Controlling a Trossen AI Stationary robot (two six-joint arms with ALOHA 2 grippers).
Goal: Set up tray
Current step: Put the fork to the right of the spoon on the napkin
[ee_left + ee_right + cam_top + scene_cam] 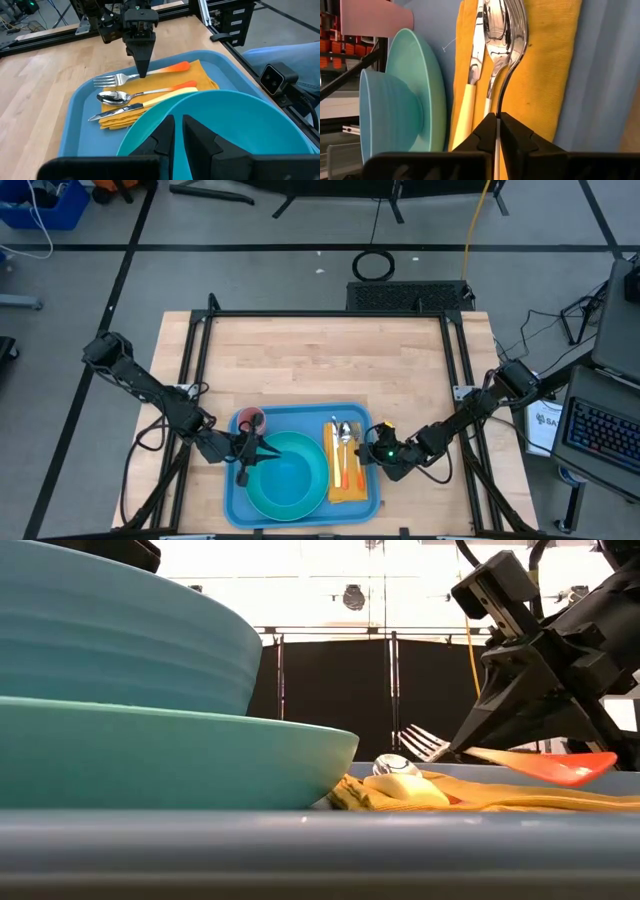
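Both grippers work over the tray (236, 502): right gripper (498, 131) pinches the fork (117, 78) handle (orange), left gripper (178, 131) fingers nearly closed, empty, above the bowl (235, 125).

the fork (501, 95) handle vanishes between the right gripper (498, 131) fingers; the pink cup (376, 18) is cut by the frame's edge; in the low view the tray (320, 850) rim is a blur, hiding the plate's (170, 755) base
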